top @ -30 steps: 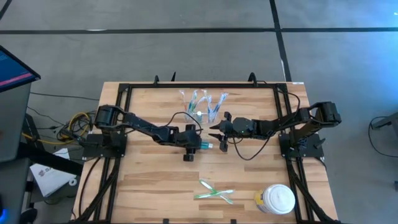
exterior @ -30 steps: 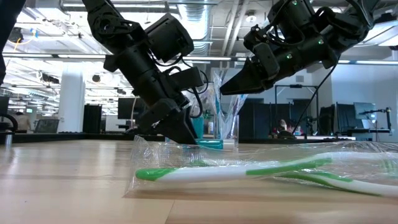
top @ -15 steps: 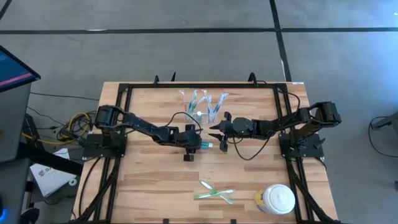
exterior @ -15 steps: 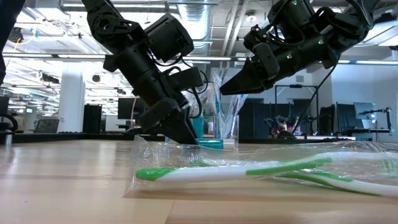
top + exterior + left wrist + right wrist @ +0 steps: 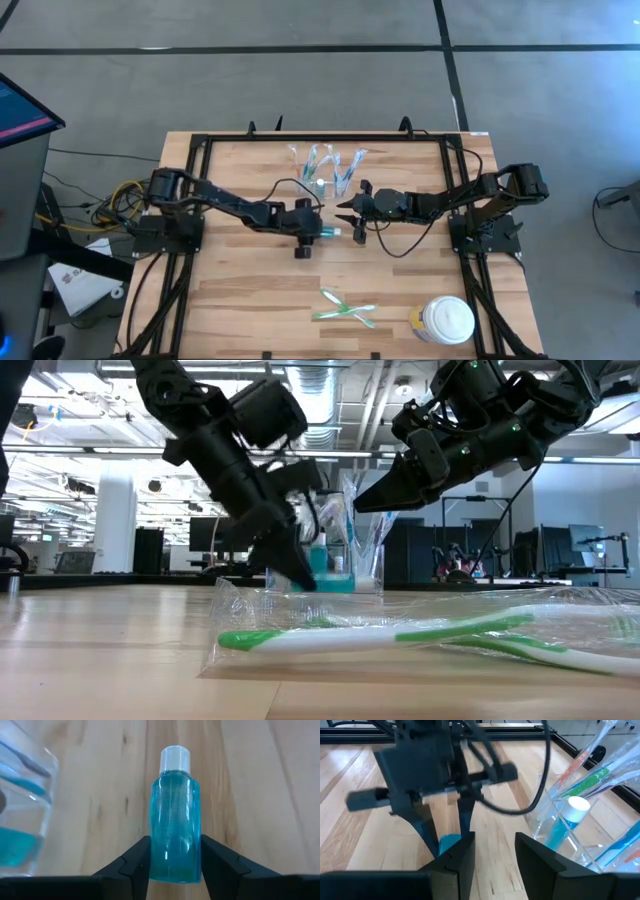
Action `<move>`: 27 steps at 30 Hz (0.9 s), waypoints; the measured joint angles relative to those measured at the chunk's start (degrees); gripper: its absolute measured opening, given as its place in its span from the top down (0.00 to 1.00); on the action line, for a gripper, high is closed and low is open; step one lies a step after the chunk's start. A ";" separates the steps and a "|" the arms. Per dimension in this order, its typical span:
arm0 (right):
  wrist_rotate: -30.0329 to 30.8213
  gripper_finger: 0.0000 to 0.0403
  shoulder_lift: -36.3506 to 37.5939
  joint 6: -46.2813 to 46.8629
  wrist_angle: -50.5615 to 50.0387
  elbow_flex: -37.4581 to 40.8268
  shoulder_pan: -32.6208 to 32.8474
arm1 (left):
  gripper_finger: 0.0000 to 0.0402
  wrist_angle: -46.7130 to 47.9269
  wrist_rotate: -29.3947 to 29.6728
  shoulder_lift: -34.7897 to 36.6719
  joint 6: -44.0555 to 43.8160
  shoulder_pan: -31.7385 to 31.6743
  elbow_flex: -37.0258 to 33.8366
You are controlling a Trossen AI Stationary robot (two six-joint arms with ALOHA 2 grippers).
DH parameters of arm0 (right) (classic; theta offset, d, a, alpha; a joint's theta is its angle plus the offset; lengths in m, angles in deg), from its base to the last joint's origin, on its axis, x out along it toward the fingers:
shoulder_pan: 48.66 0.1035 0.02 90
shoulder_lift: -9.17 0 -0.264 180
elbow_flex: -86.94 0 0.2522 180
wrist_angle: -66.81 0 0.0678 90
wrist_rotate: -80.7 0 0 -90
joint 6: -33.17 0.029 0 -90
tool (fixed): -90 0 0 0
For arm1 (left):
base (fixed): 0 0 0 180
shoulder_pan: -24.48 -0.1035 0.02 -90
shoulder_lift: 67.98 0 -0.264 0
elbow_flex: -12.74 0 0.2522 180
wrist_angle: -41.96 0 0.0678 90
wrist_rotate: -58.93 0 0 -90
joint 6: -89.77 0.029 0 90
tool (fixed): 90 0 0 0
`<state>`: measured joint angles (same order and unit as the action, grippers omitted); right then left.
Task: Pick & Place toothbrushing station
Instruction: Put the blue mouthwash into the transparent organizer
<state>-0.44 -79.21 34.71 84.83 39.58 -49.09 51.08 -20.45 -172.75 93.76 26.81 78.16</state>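
Left gripper (image 5: 175, 865) clamped on teal tube (image 5: 174, 832), just beside clear holder (image 5: 328, 168); right gripper (image 5: 494, 851) apart, empty, near holder.

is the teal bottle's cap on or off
On: a white cap sits on the teal bottle, which the left gripper holds between its fingers.

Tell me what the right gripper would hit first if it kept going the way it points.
Most likely the left gripper and the teal bottle it holds: the right gripper points straight at them. Depth is hard to judge.
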 joint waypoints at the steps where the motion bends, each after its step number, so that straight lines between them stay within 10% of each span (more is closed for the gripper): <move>1: 0.00 0.68 0.00 0.01 0.00 -0.01 0.00 | 0.65 -0.14 0.07 0.61 0.00 0.16 0.02; 27: -6.07 0.65 6.14 -0.43 0.91 -0.07 0.04 | 0.65 0.96 1.06 6.54 -0.02 0.48 0.00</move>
<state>-6.51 -73.07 34.28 85.75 39.50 -49.04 52.05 -19.39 -166.21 93.74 27.29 78.16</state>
